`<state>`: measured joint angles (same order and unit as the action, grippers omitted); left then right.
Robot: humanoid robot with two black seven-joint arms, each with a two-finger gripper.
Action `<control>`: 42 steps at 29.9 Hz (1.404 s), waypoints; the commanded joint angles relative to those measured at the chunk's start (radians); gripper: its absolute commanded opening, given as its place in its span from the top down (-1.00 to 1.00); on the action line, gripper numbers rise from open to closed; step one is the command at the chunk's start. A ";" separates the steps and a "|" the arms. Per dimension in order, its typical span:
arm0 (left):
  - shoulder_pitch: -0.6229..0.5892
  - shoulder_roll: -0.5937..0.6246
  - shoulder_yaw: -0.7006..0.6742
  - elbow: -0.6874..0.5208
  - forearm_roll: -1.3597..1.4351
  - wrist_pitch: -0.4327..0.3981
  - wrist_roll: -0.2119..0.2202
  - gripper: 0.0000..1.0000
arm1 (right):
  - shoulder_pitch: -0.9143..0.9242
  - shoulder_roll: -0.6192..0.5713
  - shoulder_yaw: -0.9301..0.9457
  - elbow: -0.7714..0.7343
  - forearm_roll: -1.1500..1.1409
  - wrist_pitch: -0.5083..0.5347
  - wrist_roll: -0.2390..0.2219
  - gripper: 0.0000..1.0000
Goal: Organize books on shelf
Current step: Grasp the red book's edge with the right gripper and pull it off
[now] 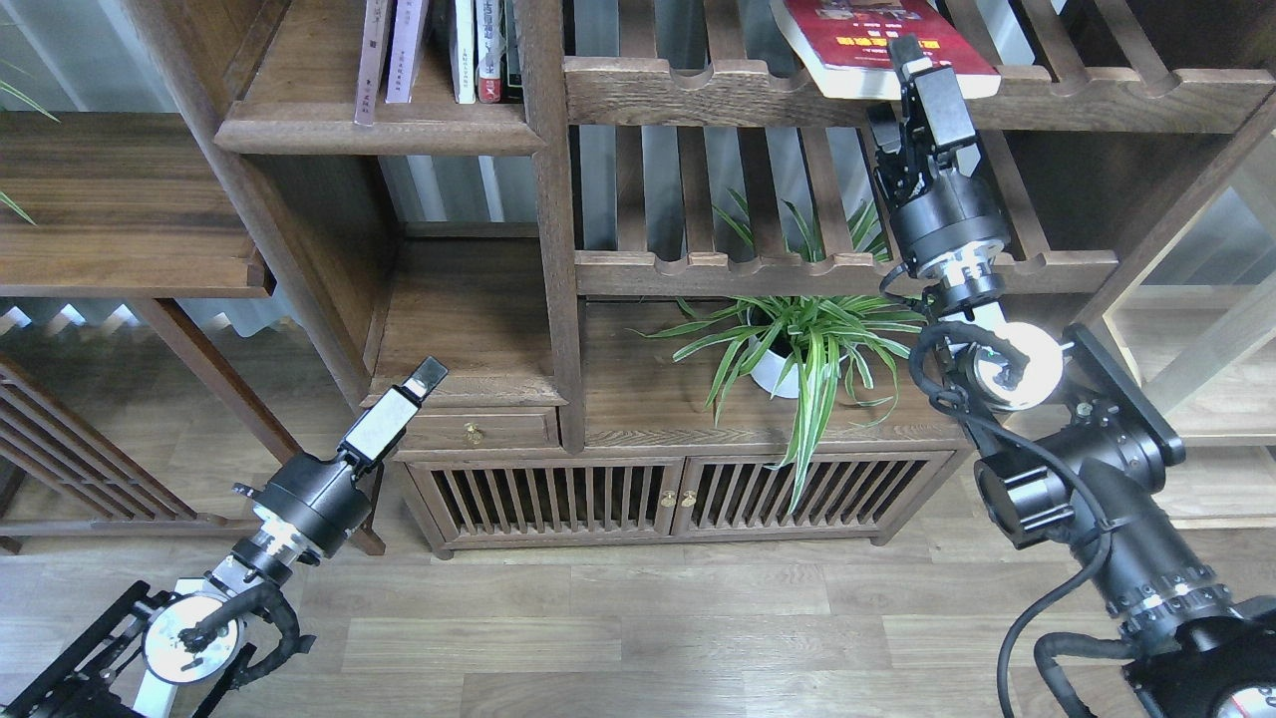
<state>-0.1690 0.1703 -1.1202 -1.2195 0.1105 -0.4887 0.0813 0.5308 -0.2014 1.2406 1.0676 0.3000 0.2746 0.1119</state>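
One red book (877,45) with a yellow title lies flat on the upper slatted rack (1097,95), its near edge sticking out past the scalloped front rail. The right gripper (912,65) is up at that overhanging edge, one finger against the cover and page block; from this angle I cannot tell whether the fingers are pinching the book or merely beside it.

That overhang looks like the weak spot. If the grip is only on the edge, the paperback could sag, pivot in the fingers or slip out as it is drawn off the rail. Below it sits a potted spider plant (797,349), so a dropped book may well land on the leaves or knock the white pot.

To the left, the solid shelf (379,125) with the thick lip holds upright books (399,50), two pale lavender ones leaning slightly and some thin spines beside them. Pushing another volume in could tip the leaners over.

Lower left, the left gripper (404,399) hovers near the small drawer, fingers drawn together on nothing, well apart from any book.
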 commanded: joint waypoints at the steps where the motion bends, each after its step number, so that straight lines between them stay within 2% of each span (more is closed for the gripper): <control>1: 0.000 0.000 0.000 0.000 0.000 0.000 0.000 -0.98 | 0.000 -0.007 -0.001 0.000 0.001 -0.008 -0.001 -0.94; 14: -0.001 0.000 0.005 0.002 0.018 0.000 0.002 -0.98 | 0.023 -0.010 0.002 0.000 0.001 -0.035 -0.003 -0.93; 18: -0.001 0.000 0.005 0.002 0.018 0.000 0.003 -0.98 | 0.021 -0.010 0.000 0.000 0.001 -0.035 -0.003 -0.77; 21: 0.000 0.000 0.005 0.000 0.017 0.000 0.002 -0.98 | 0.020 -0.010 0.000 0.000 0.001 -0.035 -0.003 -0.53; 23: 0.000 0.000 0.005 0.000 0.018 0.000 0.002 -0.98 | 0.020 -0.012 0.000 0.000 -0.001 -0.038 -0.003 -0.49; 25: 0.000 0.000 0.005 0.001 0.018 0.000 0.003 -0.98 | 0.020 -0.015 -0.001 0.002 -0.001 -0.049 -0.003 -0.37; 29: -0.001 0.000 0.006 0.002 0.018 0.000 0.003 -0.98 | 0.021 -0.027 -0.001 0.002 -0.001 -0.092 -0.005 -0.31; 30: -0.001 0.000 0.006 0.002 0.018 0.000 0.003 -0.98 | 0.021 -0.029 -0.001 0.002 -0.001 -0.095 -0.005 -0.22; 33: -0.001 0.000 0.005 0.003 0.018 0.000 0.003 -0.98 | 0.018 -0.038 0.002 0.002 -0.001 -0.087 -0.005 0.19; 37: -0.001 0.000 0.006 0.003 0.018 0.000 0.005 -0.98 | 0.018 -0.039 0.002 0.008 -0.001 -0.084 -0.005 0.45; 42: -0.001 0.000 0.006 0.008 0.020 0.000 0.005 -0.98 | 0.017 -0.044 0.003 0.014 -0.002 -0.080 -0.003 0.63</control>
<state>-0.1703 0.1703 -1.1138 -1.2139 0.1299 -0.4887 0.0858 0.5489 -0.2425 1.2426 1.0799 0.2984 0.1927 0.1076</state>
